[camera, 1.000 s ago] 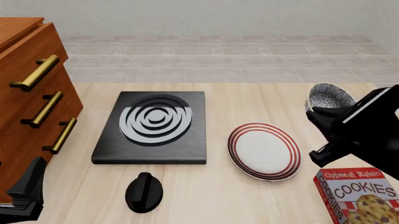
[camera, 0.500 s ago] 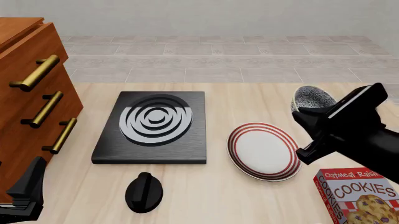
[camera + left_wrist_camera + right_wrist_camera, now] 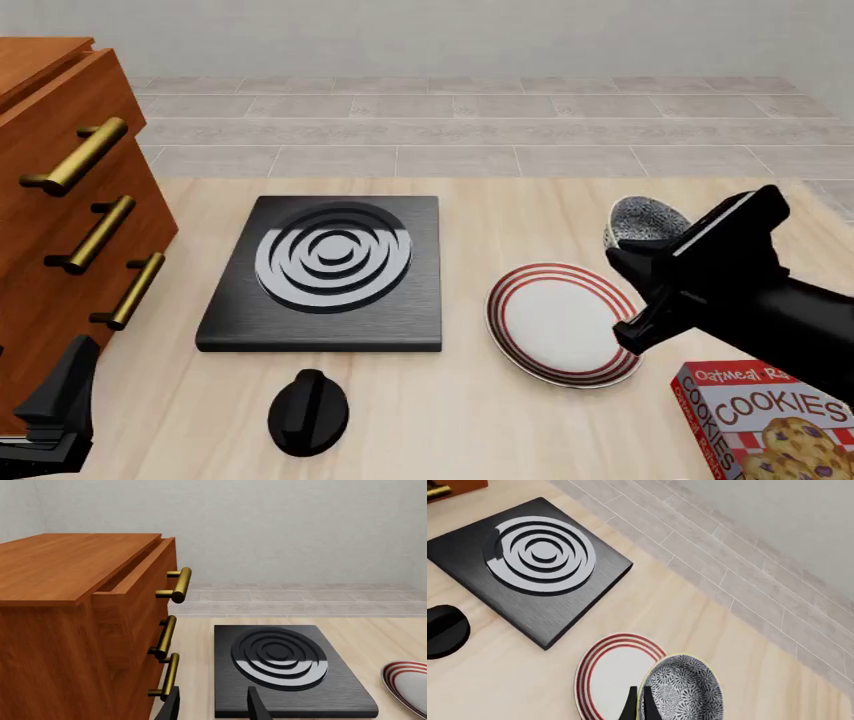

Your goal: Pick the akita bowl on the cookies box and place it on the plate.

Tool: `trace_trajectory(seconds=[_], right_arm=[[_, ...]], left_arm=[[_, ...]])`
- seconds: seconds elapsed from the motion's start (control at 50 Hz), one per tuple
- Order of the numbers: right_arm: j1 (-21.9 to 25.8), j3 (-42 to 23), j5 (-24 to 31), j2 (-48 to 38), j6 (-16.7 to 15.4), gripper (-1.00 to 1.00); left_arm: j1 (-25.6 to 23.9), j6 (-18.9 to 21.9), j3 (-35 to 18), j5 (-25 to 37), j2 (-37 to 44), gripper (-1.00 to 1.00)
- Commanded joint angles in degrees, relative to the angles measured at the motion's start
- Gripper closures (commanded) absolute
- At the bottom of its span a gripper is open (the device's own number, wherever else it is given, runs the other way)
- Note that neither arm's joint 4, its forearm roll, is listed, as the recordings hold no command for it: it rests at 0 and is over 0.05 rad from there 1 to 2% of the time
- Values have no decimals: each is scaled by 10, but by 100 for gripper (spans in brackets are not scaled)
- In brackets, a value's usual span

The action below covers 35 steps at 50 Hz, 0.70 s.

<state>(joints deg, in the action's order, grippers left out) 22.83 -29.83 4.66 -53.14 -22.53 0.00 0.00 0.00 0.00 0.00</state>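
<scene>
The akita bowl (image 3: 646, 220), speckled black and white inside, hangs tilted in the air just behind the right edge of the plate (image 3: 554, 322). My right gripper (image 3: 633, 250) is shut on its rim. In the right wrist view the thin fingers (image 3: 632, 707) pinch the rim of the bowl (image 3: 686, 694), which overlaps the red-ringed plate (image 3: 602, 677) below it. The red cookies box (image 3: 774, 420) lies at the near right corner with nothing on it. My left gripper (image 3: 213, 709) is open and empty near the table's front left, by the dresser.
A black square stove (image 3: 327, 270) with silver rings lies left of the plate, with a black knob (image 3: 307, 410) in front of it. A wooden dresser (image 3: 67, 230) with brass handles fills the left side. Bare tabletop lies between the stove and the plate.
My right gripper has carried the bowl to the left and slightly lower, closer to the plate's right edge. The left arm has stayed still.
</scene>
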Motion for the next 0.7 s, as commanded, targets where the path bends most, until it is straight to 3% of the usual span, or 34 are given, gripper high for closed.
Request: trace_trajectory(seconds=[0.02, 0.5, 0.54, 0.56, 0.6, 0.7], right_arm=[[-7, 0, -2, -30, -15, 100], [13, -12, 39, -48, -20, 100], [18, -22, 52, -53, 9, 100], [14, -12, 45, -49, -10, 100], [15, -16, 49, -50, 2, 100], [14, -12, 48, -50, -6, 100]], left_arm=[[0, 0, 0, 0, 0, -100], [0, 0, 0, 0, 0, -100], [0, 0, 0, 0, 0, -100], [0, 0, 0, 0, 0, -100], [0, 0, 0, 0, 0, -100], [0, 0, 0, 0, 0, -100]])
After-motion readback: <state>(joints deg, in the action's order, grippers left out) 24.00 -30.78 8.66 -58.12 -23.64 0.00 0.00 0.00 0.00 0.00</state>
